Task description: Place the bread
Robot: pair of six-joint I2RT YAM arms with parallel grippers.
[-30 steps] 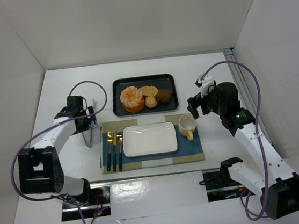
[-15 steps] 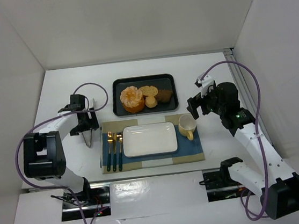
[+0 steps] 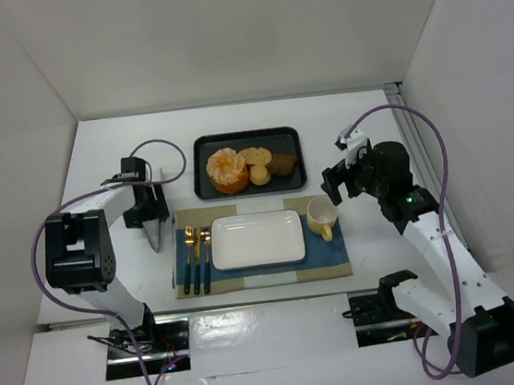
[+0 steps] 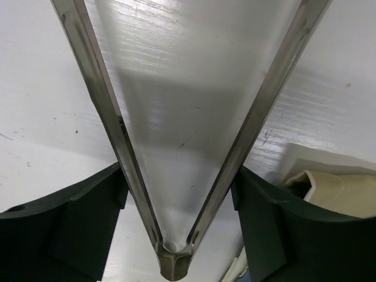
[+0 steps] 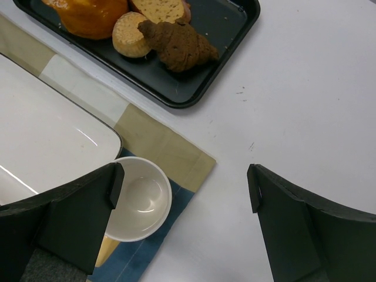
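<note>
Left gripper (image 3: 144, 212) has just pulled in over the last second. The jaws were spread wide and now sit against both arms of the tongs (image 4: 106, 106), close to the hinge. The tongs themselves are splayed in a full V, so I'd call this the start of the grab, not a squeeze. The left arm also swung in closer over that second, and the tongs now lie hinge-toward-me just left of the placemat (image 3: 334, 253).

Right gripper (image 3: 333, 182) hasn't moved. Its jaws are spread with nothing between them, parked above the gap between the yellow cup (image 3: 321, 215) and the tray (image 3: 293, 137).

The bread (image 5: 179, 44) is untouched. The dark brown chunk sits at the right end of the black tray, touching the small pale roll beside it. The orange bun (image 3: 227, 170) is at the left end.

My read for the task: pickup of the tool is only beginning and the bread transfer hasn't started. The white plate (image 3: 258, 239) on the mat is bare and is the likely landing spot.

Surface: white bench (image 3: 104, 154), slightly scuffed and specked in the close views. Room: plain white walls on three sides. The cutlery (image 3: 195, 255) is lined up on the mat left of the plate.
</note>
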